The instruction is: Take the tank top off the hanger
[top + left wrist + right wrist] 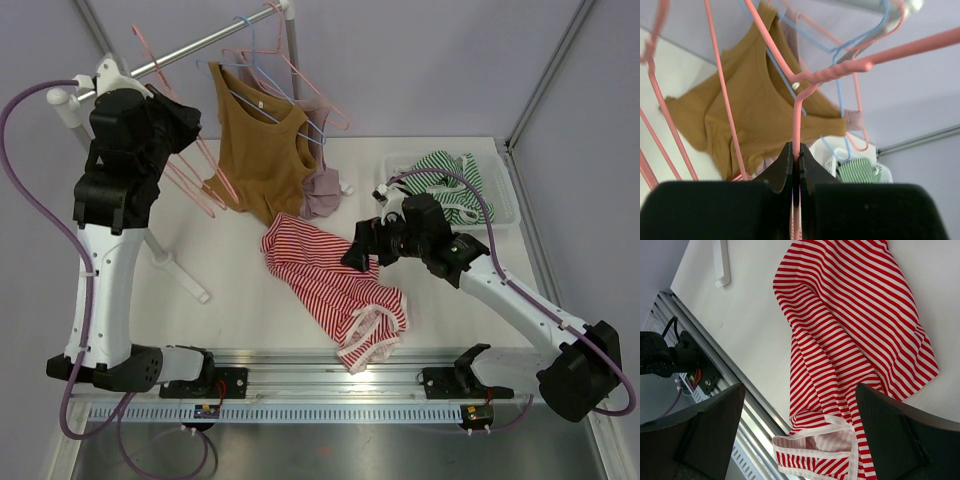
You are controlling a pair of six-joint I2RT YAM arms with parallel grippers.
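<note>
Pinching pink hanger (798,117), left gripper (795,154)

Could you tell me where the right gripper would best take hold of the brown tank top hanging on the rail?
Probably the lower hem of the brown tank top, with the right gripper coming from the table side. The hem hangs loose, while the straps sit among hanger wires at the rail.
</note>
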